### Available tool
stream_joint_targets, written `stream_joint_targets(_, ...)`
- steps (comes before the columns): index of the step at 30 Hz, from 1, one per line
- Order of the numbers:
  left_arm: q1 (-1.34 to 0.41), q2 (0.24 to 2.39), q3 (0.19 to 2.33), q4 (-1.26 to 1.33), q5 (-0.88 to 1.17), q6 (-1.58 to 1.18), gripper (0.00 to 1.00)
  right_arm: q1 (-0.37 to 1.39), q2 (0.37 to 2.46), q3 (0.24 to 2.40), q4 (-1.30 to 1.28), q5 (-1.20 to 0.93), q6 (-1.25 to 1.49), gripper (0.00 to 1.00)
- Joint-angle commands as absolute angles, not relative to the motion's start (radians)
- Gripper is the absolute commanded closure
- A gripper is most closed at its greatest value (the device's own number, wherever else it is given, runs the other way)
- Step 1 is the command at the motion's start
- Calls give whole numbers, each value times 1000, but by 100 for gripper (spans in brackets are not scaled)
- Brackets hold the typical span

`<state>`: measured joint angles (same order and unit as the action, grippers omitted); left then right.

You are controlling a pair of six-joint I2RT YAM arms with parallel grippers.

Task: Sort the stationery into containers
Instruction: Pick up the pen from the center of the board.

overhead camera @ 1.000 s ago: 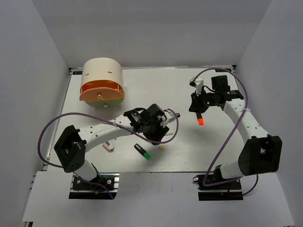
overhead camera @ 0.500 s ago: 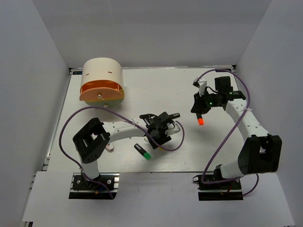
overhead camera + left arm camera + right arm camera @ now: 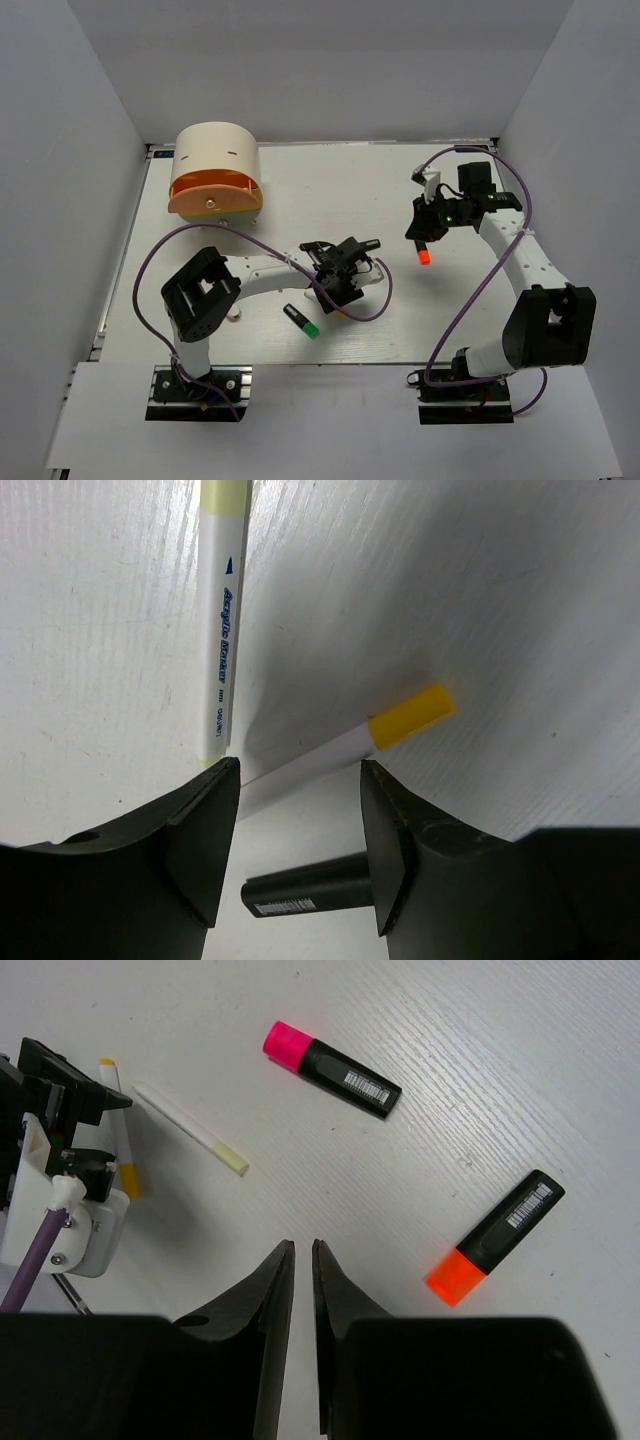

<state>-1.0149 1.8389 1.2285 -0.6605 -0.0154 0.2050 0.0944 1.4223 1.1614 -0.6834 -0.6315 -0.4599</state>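
Left gripper (image 3: 300, 810) half open, empty, straddling a yellow-capped pen (image 3: 345, 745). Second pen (image 3: 222, 620) at 11 o'clock, close to it; closing may snag both. Right gripper (image 3: 303, 1260) nearly closed, empty. Organizer (image 3: 215, 175) far at 10 o'clock.

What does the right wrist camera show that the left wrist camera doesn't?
Only the right wrist view shows the pink-capped highlighter, the orange-capped highlighter, the left arm's wrist, and the right gripper with jaws nearly together and nothing between them. Only the left wrist view shows the left gripper open over a yellow-tipped pen, with a black highlighter body beneath. Both show the white table and the pale-tipped pen.
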Motion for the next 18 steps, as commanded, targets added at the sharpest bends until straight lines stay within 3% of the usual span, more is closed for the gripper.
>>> stream_joint_targets(1,-1020,1833,1256,-644,-20,229,38,86,1419,1169,-701,-661,-465,81)
stream_joint_targets(12,-1020,1842,1181,-635,-11,238,38,74,1416,1166,-704,-670,-462,78)
stream_joint_targets(18,-1020,1852,1161,-617,-11,238,43,69,1416,1163,-701,-680,-459,78)
